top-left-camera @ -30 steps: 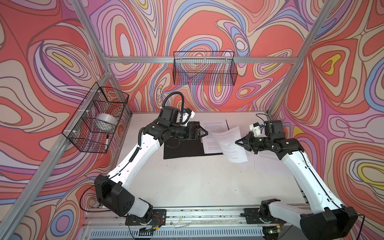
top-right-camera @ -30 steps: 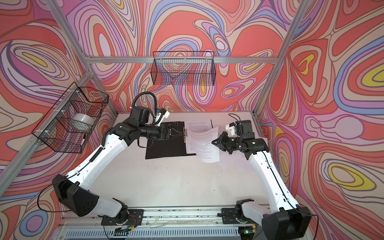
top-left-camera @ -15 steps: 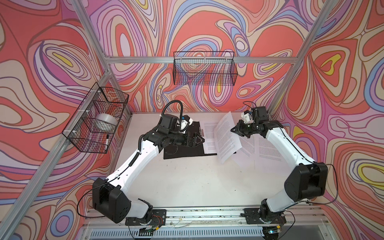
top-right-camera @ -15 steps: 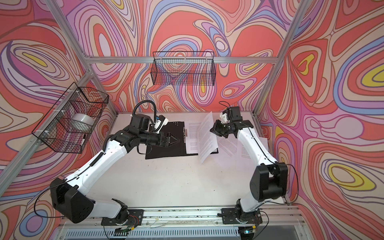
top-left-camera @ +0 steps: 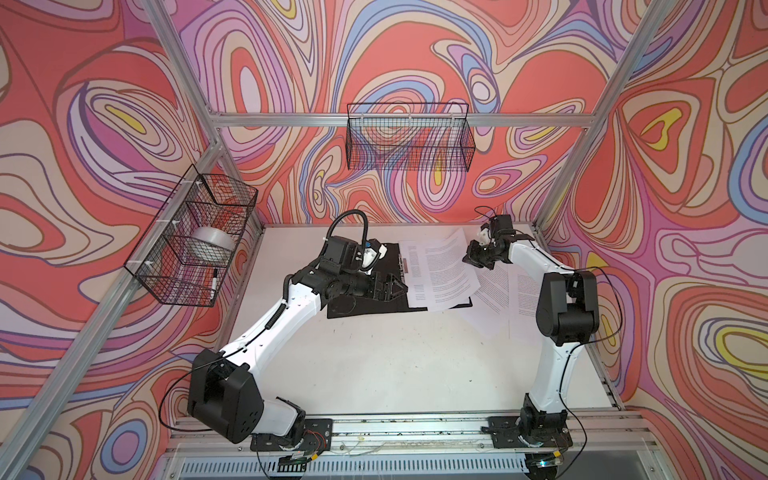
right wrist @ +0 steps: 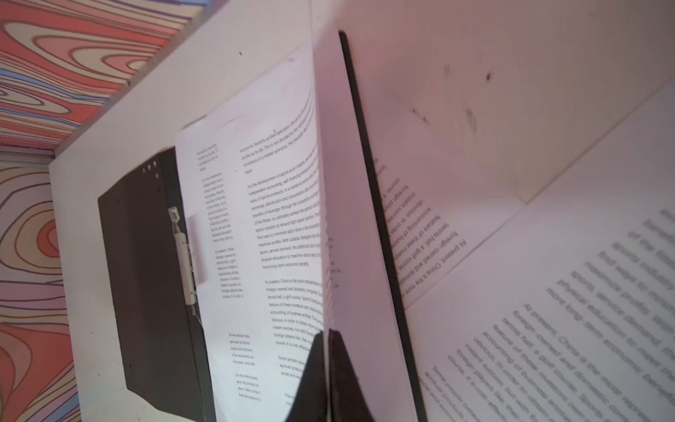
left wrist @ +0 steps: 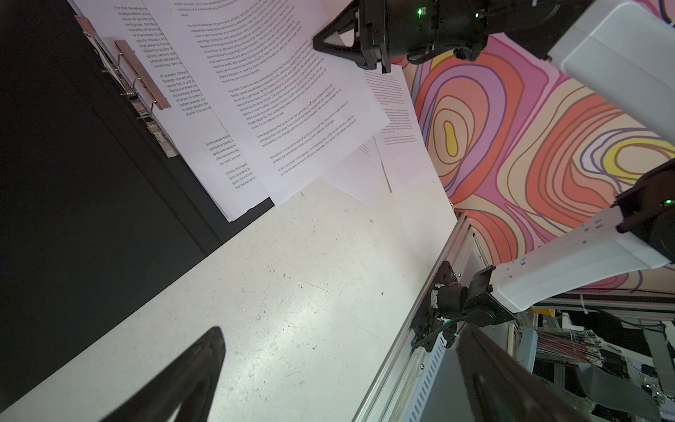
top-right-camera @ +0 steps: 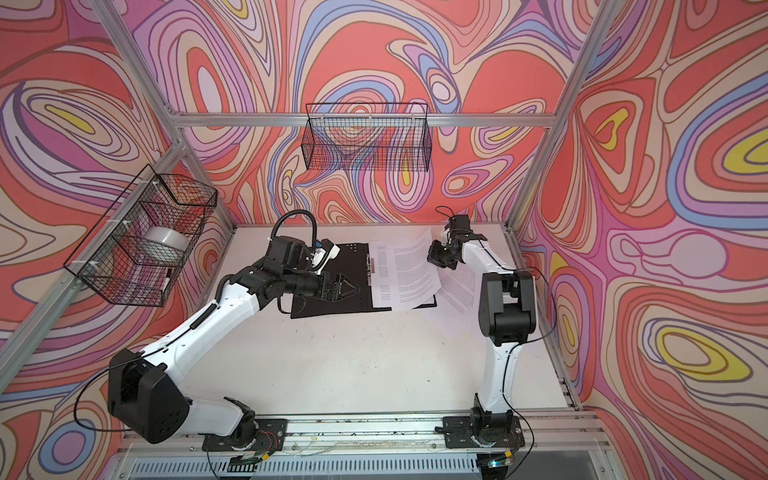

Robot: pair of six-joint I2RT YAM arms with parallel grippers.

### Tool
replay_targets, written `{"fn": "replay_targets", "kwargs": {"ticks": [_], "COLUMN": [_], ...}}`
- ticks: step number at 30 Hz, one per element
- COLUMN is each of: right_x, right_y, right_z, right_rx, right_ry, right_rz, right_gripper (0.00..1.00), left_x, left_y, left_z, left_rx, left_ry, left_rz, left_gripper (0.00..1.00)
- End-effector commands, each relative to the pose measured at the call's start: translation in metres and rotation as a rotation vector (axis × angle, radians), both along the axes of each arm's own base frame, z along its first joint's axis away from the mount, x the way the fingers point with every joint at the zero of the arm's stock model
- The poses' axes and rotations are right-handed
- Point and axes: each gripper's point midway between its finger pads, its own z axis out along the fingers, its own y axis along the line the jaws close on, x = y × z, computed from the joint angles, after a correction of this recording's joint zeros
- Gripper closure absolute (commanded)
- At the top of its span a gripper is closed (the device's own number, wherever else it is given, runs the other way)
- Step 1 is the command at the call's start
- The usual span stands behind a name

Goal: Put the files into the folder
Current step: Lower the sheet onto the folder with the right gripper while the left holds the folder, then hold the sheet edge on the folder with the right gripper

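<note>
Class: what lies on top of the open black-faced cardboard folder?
Two white printed paper sheets lie on the right half of the folder: one sheet flat beside the metal clip, a second sheet skewed over it, pinched by the right gripper. Anything beneath them is hidden.

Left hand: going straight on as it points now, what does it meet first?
Can't be told for sure: the left hand's height relative to the white table, the open folder and the sheets is unclear, so which of them it would meet first stays open.

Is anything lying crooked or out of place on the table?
Yes. The top sheet, pinched by the right gripper, sits skewed over the sheet beneath it in the open folder and overhangs its edge. Two more sheets lie loose and overlapping on the table beside the folder.
</note>
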Motion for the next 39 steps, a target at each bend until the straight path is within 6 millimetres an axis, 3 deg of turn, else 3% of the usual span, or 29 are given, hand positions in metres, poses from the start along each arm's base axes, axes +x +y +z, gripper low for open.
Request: {"fn": "replay_targets", "kwargs": {"ticks": [1,9,39], "right_x": [0.014,0.019,0.010], "right_y": [0.000,0.007,0.039], "right_z": [-0.003,-0.022,-0.043], "right_rx": [-0.020,0.007,0.019], "right_ry": [-0.039,-0.016,0.022], "right_rz": [0.019,0.052,0.148], "right_gripper": [1.00,1.00,1.00], "left_x": [-0.003,0.000,0.001], "left_y": [-0.001,-0.006,-0.009], "left_z": [0.009,0.001,-0.010], "left_rx": [-0.028,-0.041,-0.044], "left_ry": [-0.034,0.016,0.060], "left_rz": [-0.030,-0.026,-0.036], "left_gripper": [0.00,0.00,0.00]}}
